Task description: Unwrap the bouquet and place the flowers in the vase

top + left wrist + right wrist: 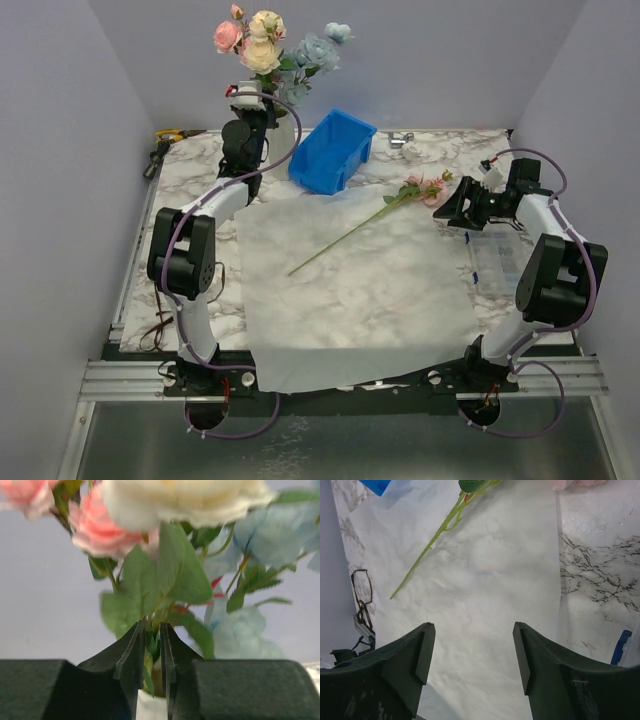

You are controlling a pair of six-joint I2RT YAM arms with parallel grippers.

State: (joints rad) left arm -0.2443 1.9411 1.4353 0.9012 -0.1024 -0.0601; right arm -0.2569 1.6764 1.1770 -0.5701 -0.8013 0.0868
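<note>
Overhead, lilac walls (60, 150) close in the table (190, 170) on three sides, and only the near edge at 6 o'clock is free; the top is glossy white marble with grey veins. The paper (350, 300), thin, matte and translucent, lies flat over the middle and droops past that near edge, with bare marble at 9 and 3 o'clock. A boxy blue plastic bin (333, 150) sits askew at 12 o'clock, at the paper's far edge. At 11 o'clock the ribbed off-white vase (287, 130) stands upright holding the flowers (265, 45), pink, cream and pale blue. The left gripper (152, 627) is at its neck, jaws a narrow slit apart with stems in the gap; whether they pinch I cannot tell. One loose flower (350, 235) lies slantwise on the paper, head toward 2 o'clock. Near it the right gripper (472, 650) hangs with jaws spread wide, nothing between them.
</note>
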